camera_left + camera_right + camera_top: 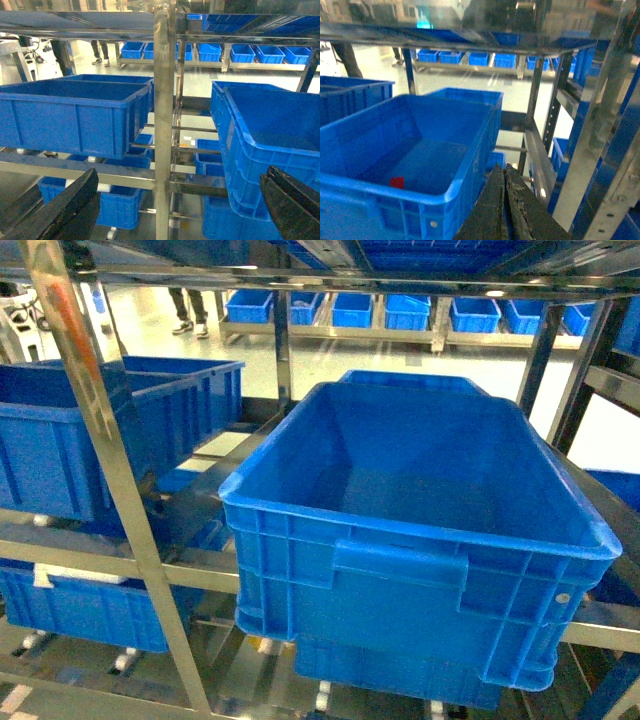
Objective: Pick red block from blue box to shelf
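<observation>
Steel uprights and rails of the shelf [105, 470] frame everything ahead of me, with rows of blue bins on low racks across the pale floor behind. One shiny post stands close on the left of the head view and slants down past the crates; in my left wrist view the same kind of post rises straight through the middle, splitting the space into two bays. Horizontal rails run under each crate, and open gaps show between the tiers.

Directly in front sits a big blue crate [420, 540], ribbed on its outer wall, with a thick rim and a moulded handle on the near side. Its mouth is wide open above, under the next steel rail. Another blue crate [90, 430] rests well to the left on the same level, beyond the slanting post.

My left gripper [180, 210] has its dark fingers [65, 210] spread far apart, one at each lower corner of that view, holding nothing. My right gripper [505, 200] shows its fingers pressed together in a narrow wedge, just outside the near right rim of the big crate, beside a perforated steel upright.

Inside that crate, on the floor near the front wall, lies the red block [397, 182]: a small flat patch of red, too blurred to make out its shape.
</observation>
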### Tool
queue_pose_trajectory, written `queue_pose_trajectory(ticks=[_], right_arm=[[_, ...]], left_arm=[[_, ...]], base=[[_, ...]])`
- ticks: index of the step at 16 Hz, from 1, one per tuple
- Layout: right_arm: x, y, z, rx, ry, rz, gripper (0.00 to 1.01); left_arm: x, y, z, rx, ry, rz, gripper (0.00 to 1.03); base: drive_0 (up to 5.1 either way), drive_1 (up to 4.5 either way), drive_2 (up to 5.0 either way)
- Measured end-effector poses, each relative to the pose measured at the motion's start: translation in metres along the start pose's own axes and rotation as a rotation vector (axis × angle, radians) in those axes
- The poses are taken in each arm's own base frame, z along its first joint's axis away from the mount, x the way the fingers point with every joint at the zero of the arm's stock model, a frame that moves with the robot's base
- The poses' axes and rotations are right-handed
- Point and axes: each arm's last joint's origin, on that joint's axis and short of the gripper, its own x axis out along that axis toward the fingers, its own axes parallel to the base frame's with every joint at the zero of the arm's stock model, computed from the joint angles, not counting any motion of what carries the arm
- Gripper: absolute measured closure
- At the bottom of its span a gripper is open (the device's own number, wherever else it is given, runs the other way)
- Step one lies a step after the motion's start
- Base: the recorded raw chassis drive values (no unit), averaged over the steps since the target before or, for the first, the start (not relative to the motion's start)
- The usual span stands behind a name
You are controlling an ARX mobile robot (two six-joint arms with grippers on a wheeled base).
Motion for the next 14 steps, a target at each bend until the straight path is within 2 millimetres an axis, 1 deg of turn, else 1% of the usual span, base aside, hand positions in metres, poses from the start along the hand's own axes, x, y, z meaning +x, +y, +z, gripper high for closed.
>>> queue_pose_trajectory(ticks=[1,3,10,14], right_arm=[[-0.003,0.000,-0.006,0.001,0.042,0.000,0.99],[-0.010,0.000,-0.001,0.003,0.008,0.000,0.99],[-0.018,0.000,0.001,0.003,0.008,0.000,0.99],[-0.029,0.000,0.002,0.003,0.001,0.000,0.99]], left_arm=[[0.000,0.000,0.000,0.000,-0.001,0.000,0.05],[0.000,0.000,0.000,0.000,0.000,0.000,0.05],[0.000,0.000,0.000,0.000,0.000,0.000,0.05],[0.000,0.000,0.000,0.000,0.000,0.000,0.05]], base=[[0.0,0.00,0.0],[0.0,0.00,0.0],[0.0,0.00,0.0],[0.0,0.00,0.0]])
